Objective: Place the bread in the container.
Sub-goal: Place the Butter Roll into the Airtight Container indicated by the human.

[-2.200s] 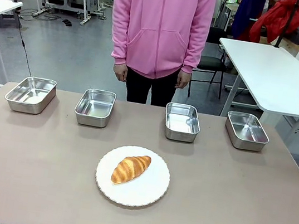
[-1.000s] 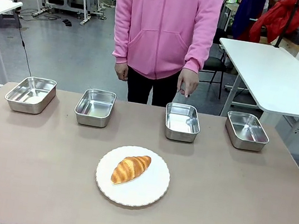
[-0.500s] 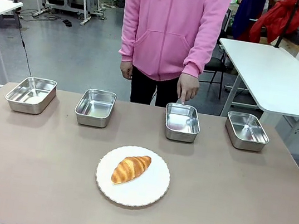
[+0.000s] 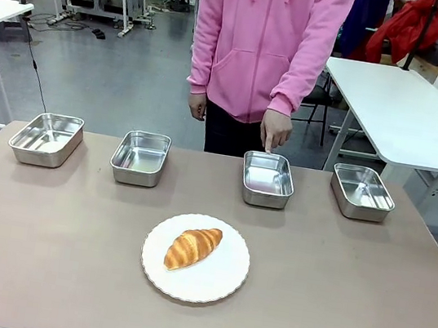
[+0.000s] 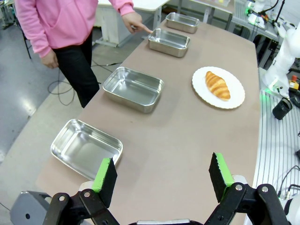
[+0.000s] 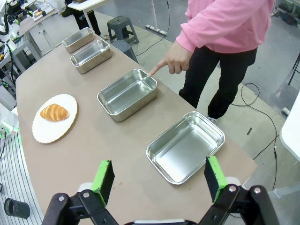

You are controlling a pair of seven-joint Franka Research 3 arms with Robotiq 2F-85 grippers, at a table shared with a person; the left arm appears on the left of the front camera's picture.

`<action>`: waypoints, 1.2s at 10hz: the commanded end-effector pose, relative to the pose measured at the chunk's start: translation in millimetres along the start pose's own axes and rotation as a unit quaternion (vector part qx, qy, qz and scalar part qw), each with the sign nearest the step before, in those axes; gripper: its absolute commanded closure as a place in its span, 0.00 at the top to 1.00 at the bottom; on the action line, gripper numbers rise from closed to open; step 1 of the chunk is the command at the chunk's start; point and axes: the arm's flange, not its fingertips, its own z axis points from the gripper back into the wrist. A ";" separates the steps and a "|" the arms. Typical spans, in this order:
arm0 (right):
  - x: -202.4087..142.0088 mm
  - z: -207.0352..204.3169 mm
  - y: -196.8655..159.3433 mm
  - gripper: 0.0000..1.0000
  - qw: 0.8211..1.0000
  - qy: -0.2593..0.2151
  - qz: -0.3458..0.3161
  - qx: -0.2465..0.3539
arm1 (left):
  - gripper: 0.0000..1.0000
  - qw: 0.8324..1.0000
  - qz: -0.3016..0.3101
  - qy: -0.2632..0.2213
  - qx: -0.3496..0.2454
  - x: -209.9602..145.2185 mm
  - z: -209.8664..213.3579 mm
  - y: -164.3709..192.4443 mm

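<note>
You had the bread (image 4: 193,248) lying on the round white plate (image 4: 222,284), a little left of the plate's middle. The plate sat mid-table on the near half of the table (image 4: 347,299). The bread's long axis ran on a diagonal in the front view, from the near-left tip to the far-right tip. The far-right tip pointed roughly toward the container (image 4: 264,200).

That container was the third of four steel pans from your left, in a row along the table's far edge. Its long side ran away from you toward the person (image 4: 266,39). The person's hand (image 4: 274,131) hung over its far rim with the index finger pointing down at it. You could not tell whether the finger touched the metal.

The leftmost pan (image 4: 43,156), the second pan (image 4: 136,176) and the rightmost pan (image 4: 360,210) stood apart from one another, with bare table in each gap. A clear band of table lay between the plate's far edge and the row of pans. Open surface also stretched to either side of the plate.

Your left gripper (image 5: 161,168) hung above the left end of the table near the leftmost pan, with its jaws spread wide and nothing between them. Your right gripper (image 6: 158,171) hung above the right end near the rightmost pan, likewise spread wide and holding nothing.
</note>
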 end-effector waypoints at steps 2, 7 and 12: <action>0.1 -1.4 0.8 1.00 1.000 -0.001 0.001 -0.002 | 1.00 1.000 -0.008 -0.002 0.001 -0.7 1.7 -0.4; 19.7 -13.0 11.9 1.00 1.000 0.021 0.007 -0.006 | 1.00 1.000 -0.008 -0.002 0.001 -0.7 1.7 -0.4; 122.3 -132.0 106.6 1.00 0.994 0.108 -0.009 -0.034 | 1.00 1.000 -0.008 -0.002 0.001 -0.7 1.7 -0.4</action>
